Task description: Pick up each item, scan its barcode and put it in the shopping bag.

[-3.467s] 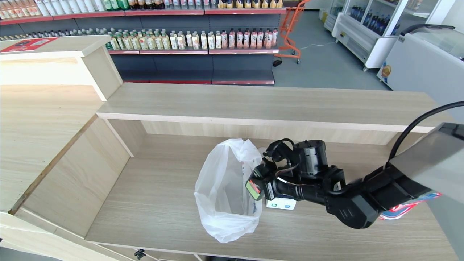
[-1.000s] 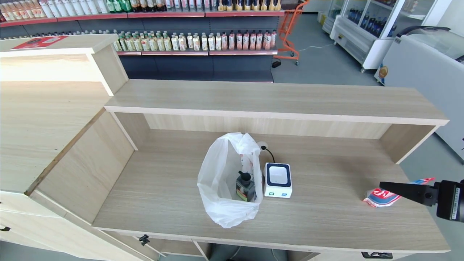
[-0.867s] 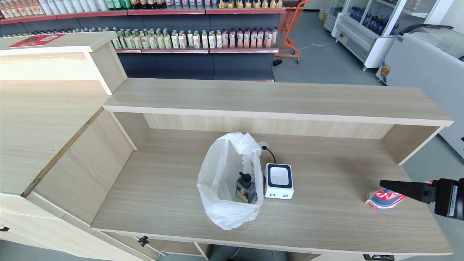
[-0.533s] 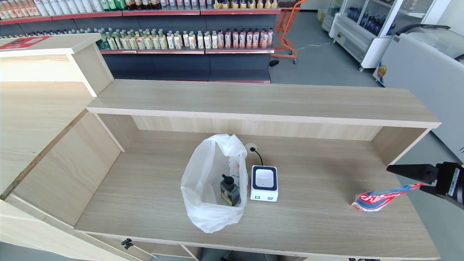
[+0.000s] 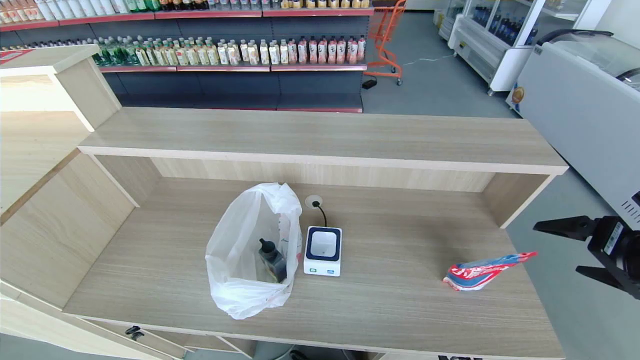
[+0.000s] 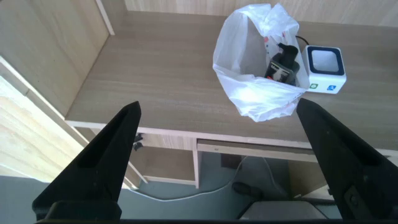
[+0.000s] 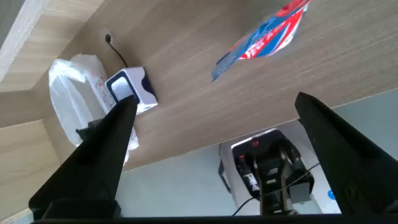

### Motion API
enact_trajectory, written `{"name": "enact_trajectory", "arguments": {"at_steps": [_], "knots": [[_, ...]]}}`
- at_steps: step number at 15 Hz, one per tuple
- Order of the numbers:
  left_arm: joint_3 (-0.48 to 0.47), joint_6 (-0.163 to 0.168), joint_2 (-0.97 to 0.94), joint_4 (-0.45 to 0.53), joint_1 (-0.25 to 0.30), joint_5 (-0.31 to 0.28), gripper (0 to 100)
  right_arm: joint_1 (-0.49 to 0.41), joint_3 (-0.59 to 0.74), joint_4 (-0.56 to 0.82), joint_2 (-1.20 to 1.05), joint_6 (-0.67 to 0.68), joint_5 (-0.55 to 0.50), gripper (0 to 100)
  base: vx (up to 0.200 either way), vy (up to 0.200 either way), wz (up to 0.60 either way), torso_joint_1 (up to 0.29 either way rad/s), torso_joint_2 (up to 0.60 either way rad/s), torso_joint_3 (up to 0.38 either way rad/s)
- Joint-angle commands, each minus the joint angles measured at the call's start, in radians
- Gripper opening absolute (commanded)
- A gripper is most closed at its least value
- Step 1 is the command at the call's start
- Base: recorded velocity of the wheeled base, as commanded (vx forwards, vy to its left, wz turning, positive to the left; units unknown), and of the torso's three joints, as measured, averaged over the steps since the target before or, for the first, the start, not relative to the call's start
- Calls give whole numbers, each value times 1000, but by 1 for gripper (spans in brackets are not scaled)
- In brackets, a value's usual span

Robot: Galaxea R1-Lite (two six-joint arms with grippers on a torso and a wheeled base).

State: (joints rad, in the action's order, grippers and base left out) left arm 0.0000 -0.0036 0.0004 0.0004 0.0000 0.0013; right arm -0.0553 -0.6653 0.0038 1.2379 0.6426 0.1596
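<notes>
Since the earlier frames the right arm has drawn away from the shopping bag. The dark bottle it held there now stands inside the bag. The head camera has swung too, so the whole scene sits further left.

The next item, a snack packet, lies on the counter near its right end, well apart from the bag. It looks like a thin film pouch: light, soft, crinkly and probably slippery, with contents that could crush under a hard squeeze. Its flat sealed end points toward the counter's edge and looks slightly raised. That end is likely the best place to pinch, since it is stiffest there and holds nothing breakable. The print is red, white and blue, too small to read, and no barcode can be made out.

The scanner, white with a dark frame round its window, sits just beside the bag, and its cable runs to a hole behind it. The bag is translucent white with some red print, unreadable, and its mouth stands open.

The right gripper hangs past the counter's right end, near the packet but not touching it, its fingers spread wide and empty. The left gripper is also spread and empty, hanging out in front of the counter's near edge.
</notes>
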Motion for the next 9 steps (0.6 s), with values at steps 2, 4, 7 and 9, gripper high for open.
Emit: {"name": "enact_trajectory", "arguments": {"at_steps": [2, 4, 7, 9], "knots": [[0, 2, 0, 0, 0, -1, 100, 0, -17, 53, 55, 75, -29, 100, -100, -100, 0, 4, 4, 1], [0, 2, 0, 0, 0, 0, 100, 0, -22, 62, 81, 120, -57, 100, 0, 0, 0, 0, 0, 0], [0, 2, 0, 0, 0, -1, 100, 0, -83, 53, 180, 177, -117, 100, 0, 0, 0, 0, 0, 0], [0, 2, 1, 0, 0, -1, 100, 3, -149, 53, 252, 201, -123, 100, 0, 0, 0, 0, 0, 0]]}}
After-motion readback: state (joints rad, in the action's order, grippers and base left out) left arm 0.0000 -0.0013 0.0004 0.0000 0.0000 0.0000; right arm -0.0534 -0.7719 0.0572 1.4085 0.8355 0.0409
